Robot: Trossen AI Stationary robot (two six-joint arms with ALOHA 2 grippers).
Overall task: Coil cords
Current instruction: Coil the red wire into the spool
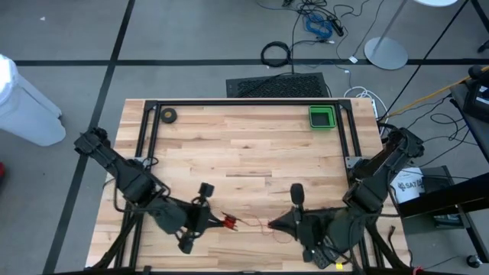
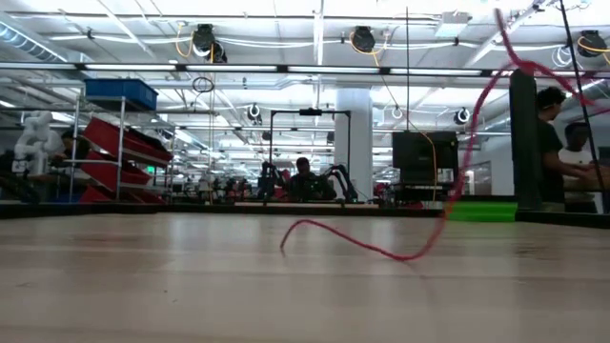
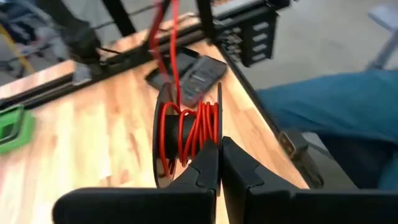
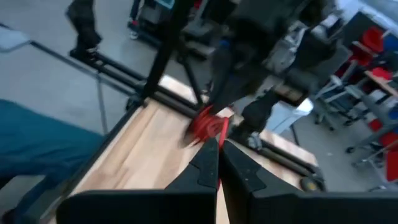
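In the overhead picture you will find both dark arms low in the frame, reaching toward each other over the pale wooden plank table. Your left gripper, lower centre-left, is pinched closed on the small black round reel. The left wrist picture shows the two dark fingers meeting at the reel's edge, with loops of the thin red wire-like cord wound between its black flanges. From the reel a strand of cord rises toward the top of that picture.

Your right gripper, lower centre-right in the overhead picture, has its fingers pressed together. It nips the cord, as you can tell from these pictures. Its wrist picture looks straight along the closed fingers at the left arm's red-wound reel, just beyond them.

Between the two grippers, the loose red cord hangs over the wood as a thin wavy line in the overhead picture. In the table-level picture it curls across the centre and climbs steeply to the upper right.

Well apart from this, near the upper edge of the table, sit a small green square tray at upper right and a small black ring-shaped roll at upper left.
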